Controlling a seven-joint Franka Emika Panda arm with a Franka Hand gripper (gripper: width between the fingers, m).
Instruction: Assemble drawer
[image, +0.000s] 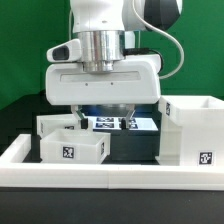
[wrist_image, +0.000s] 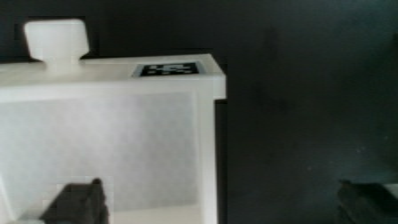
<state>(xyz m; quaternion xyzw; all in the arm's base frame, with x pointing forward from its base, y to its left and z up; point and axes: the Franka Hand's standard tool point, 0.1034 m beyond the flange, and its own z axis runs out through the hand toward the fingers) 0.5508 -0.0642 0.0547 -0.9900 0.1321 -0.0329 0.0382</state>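
Observation:
Two white tray boxes of the drawer stand at the exterior view's left, one in front (image: 72, 150) and one behind it (image: 52, 125). The tall white casing (image: 190, 130) stands at the exterior view's right. My gripper (image: 103, 116) hangs low between them, open and empty. In the wrist view a tray box (wrist_image: 107, 130) with a small knob (wrist_image: 57, 45) and a tag (wrist_image: 175, 69) lies under my gripper (wrist_image: 222, 200). One finger (wrist_image: 75, 202) is over the box's inside and the other over the dark table, with the box's side wall (wrist_image: 217, 140) between them.
The marker board (image: 110, 124) lies on the dark table behind my gripper. A long low white border wall (image: 110, 180) runs along the front. Green screens stand behind.

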